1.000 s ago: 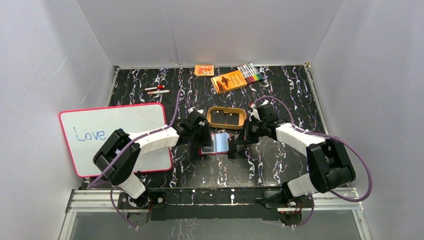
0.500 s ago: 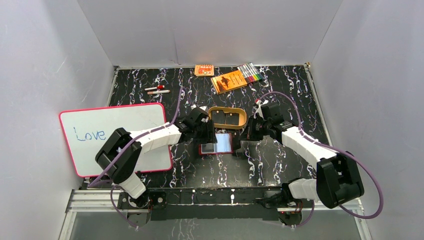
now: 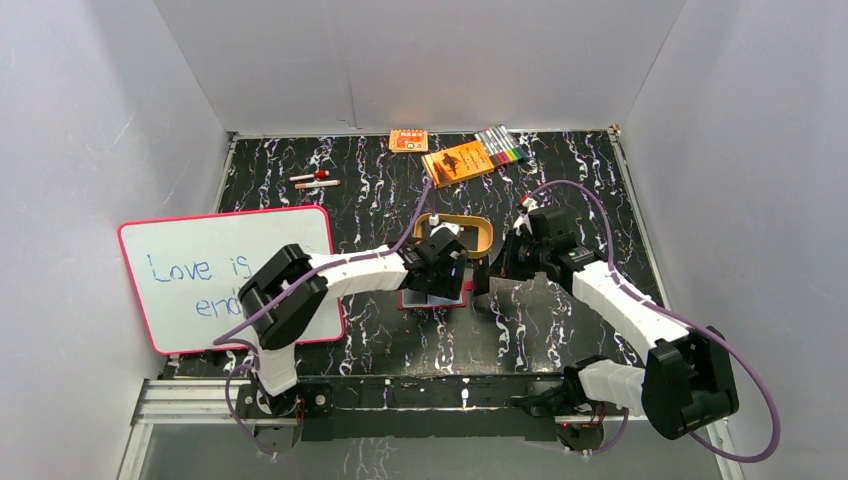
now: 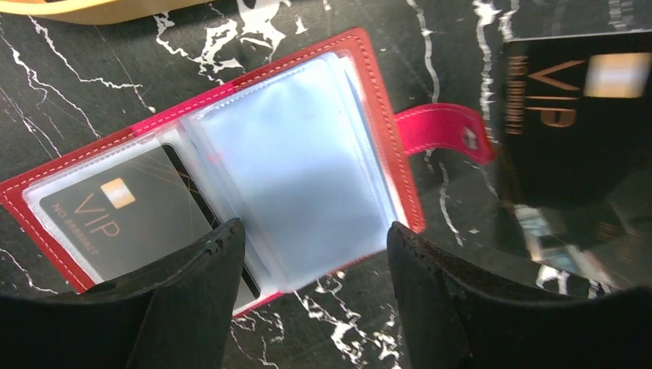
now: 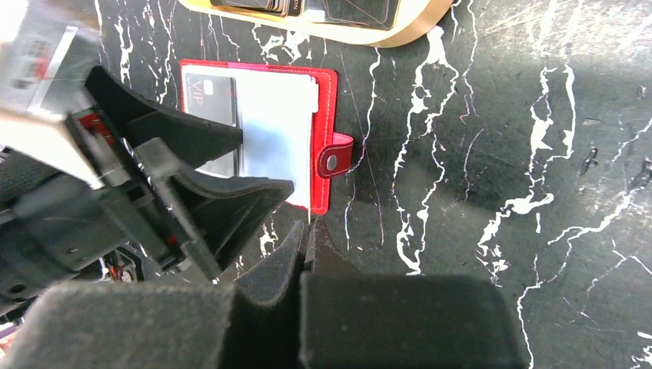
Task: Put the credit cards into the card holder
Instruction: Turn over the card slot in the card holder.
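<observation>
Holder (image 4: 382, 115) sat right under the left tool (image 4: 311, 238). Its fingers were spread wide, one tip on either side of the clear sleeves (image 4: 292, 154), not gripping anything. My guess was it hung there to pin or part the sleeves so a pocket was reachable. Couldn't tell whether the tips actually touched the plastic.

Right tool (image 5: 307, 231) was pressed together just off the holder's snap tab (image 5: 334, 157). It looked like it was pinching a black card (image 4: 573, 115) by one edge, held up off the bench (image 5: 500, 154). Probably it was lined up so the card could slide into a sleeve.

Moving out, the holder lay flat and open between the two tools, with one card (image 4: 115, 215) already tucked in its left pocket. Just past it was the tan tray (image 5: 369, 37) with more cards (image 5: 261, 4) waiting, so I'd say plenty was left to do.
</observation>
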You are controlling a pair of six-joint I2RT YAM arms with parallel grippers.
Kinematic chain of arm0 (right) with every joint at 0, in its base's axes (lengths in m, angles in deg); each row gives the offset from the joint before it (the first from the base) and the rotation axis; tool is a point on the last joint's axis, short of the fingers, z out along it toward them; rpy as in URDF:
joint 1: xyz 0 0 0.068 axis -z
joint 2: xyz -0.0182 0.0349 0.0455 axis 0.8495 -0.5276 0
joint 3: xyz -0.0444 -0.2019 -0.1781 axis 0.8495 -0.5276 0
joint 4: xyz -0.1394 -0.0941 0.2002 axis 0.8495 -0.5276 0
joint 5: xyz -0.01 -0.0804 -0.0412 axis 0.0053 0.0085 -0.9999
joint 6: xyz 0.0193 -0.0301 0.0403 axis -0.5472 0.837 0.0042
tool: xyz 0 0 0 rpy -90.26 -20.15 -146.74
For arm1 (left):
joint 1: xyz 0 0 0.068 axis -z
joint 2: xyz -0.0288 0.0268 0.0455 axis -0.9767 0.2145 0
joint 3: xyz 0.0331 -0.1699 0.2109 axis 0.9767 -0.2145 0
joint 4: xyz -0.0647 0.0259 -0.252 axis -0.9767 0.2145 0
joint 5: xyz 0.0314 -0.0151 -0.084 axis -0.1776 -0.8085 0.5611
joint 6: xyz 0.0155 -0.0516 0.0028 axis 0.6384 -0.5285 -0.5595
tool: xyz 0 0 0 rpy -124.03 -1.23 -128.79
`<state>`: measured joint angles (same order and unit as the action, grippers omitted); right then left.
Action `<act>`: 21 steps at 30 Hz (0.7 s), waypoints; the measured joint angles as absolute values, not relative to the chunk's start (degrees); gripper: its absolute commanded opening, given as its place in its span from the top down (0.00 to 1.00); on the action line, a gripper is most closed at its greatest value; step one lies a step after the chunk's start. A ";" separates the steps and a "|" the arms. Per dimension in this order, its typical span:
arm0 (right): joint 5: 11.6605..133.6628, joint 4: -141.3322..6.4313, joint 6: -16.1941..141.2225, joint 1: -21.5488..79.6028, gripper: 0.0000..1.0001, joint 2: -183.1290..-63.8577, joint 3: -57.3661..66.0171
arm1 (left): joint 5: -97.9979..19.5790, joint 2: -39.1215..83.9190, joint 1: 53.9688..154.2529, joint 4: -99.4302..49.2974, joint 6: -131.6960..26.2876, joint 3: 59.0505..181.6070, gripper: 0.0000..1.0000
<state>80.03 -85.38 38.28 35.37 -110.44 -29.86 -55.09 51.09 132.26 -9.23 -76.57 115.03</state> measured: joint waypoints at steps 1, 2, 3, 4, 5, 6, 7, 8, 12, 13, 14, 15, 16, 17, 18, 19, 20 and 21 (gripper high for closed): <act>79.72 -85.53 38.30 35.37 1.00 -109.94 -29.86 | -55.90 52.03 132.59 -8.79 -76.19 115.49 0.37; 79.35 -85.86 38.30 35.37 1.00 -109.37 -29.86 | -56.99 53.10 132.94 -8.18 -75.76 116.06 0.38; 79.04 -86.19 38.32 35.37 1.00 -109.02 -29.86 | -57.60 53.53 133.12 -7.74 -75.60 116.67 0.39; 78.78 -86.52 38.32 35.37 1.00 -108.74 -29.86 | -58.43 53.75 133.36 -7.52 -75.39 117.04 0.39; 78.56 -86.71 38.35 35.37 1.00 -108.52 -29.86 | -59.11 53.97 133.49 -7.30 -75.21 117.19 0.41; 78.41 -86.87 38.37 35.37 1.00 -108.34 -29.88 | -59.87 54.19 133.64 -7.21 -75.10 117.33 0.43; 78.30 -86.93 38.41 35.37 1.00 -108.23 -29.88 | -60.33 54.30 133.73 -7.06 -74.99 117.46 0.45; 78.17 -86.95 38.50 35.37 1.00 -108.15 -29.88 | -60.75 54.41 133.88 -6.87 -74.90 117.57 0.48; 77.97 -87.04 38.70 35.37 1.00 -108.02 -29.88 | -61.89 54.56 133.97 -6.19 -74.75 117.76 0.59; 77.97 -87.11 38.74 35.37 1.00 -108.02 -29.88 | -62.06 54.56 133.97 -6.10 -74.75 117.81 0.62; 77.97 -87.17 38.76 35.37 1.00 -108.02 -29.90 | -62.21 54.56 133.97 -5.99 -74.82 117.87 0.65; 77.97 -87.21 38.78 35.37 1.00 -108.02 -29.90 | -62.37 54.56 133.97 -5.97 -74.93 117.89 0.68; 77.99 -87.26 38.83 35.37 1.00 -108.02 -29.92 | -62.63 54.56 133.95 -5.97 -74.99 117.89 0.71; 77.99 -87.32 38.91 35.37 1.00 -108.02 -29.97 | -62.91 54.56 133.93 -5.97 -75.08 117.89 0.74; 78.01 -87.35 38.91 35.37 1.00 -108.02 -29.97 | -63.20 54.56 133.88 -5.97 -75.14 117.92 0.77; 78.01 -87.35 38.94 35.37 1.00 -108.02 -29.97 | -63.46 54.56 133.88 -5.97 -75.19 117.92 0.80; 78.06 -87.32 38.94 35.37 1.00 -108.02 -29.97 | -63.68 54.56 133.86 -5.97 -75.25 117.92 0.83; 78.21 -87.32 38.91 35.37 1.00 -108.02 -29.99 | -64.03 54.56 133.86 -5.95 -75.21 117.92 0.86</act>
<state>78.21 -87.32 38.91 35.37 -108.02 -29.99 -64.03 54.56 133.86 -5.95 -75.21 117.92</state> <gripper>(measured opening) 0.029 0.224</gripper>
